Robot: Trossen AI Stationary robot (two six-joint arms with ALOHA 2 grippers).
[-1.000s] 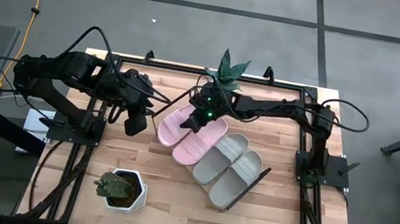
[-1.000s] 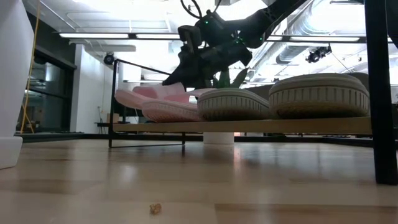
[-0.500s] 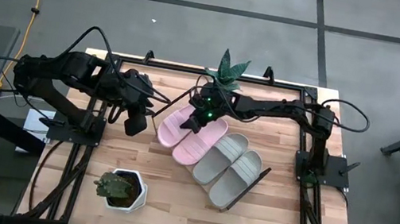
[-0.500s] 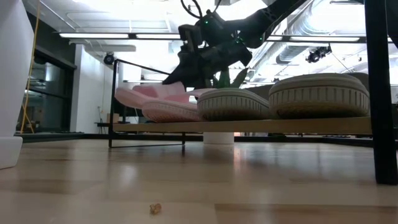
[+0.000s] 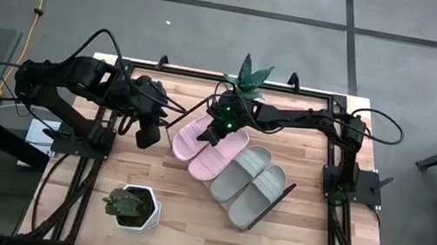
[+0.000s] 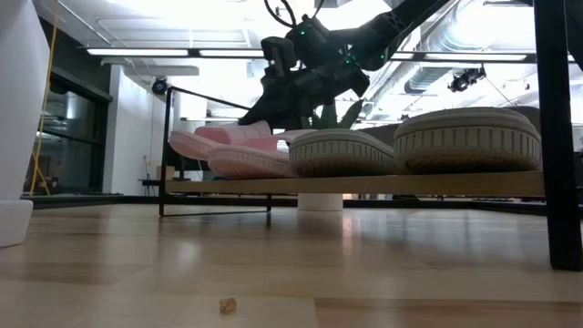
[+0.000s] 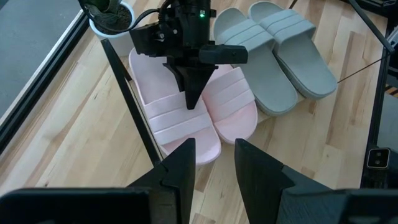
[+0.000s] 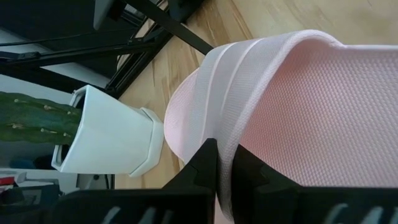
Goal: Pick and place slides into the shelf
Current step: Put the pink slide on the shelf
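Barely any change over last second: my right gripper (image 5: 215, 131) keeps fingers clenched on pink slide (image 5: 195, 136) strap, centre frame, on shelf (image 6: 364, 185) beside other three. Left gripper (image 5: 149, 135) waits, fingers parted. Judge release next.

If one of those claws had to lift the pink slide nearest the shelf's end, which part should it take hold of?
Probably the wide strap. On the pink slide it arches clear of the footbed, so one finger can slip under it from above, at the heel-side opening. The right gripper stands at just that spot, its jaws nearly closed on the strap edge; the flat sole offers little to pinch.
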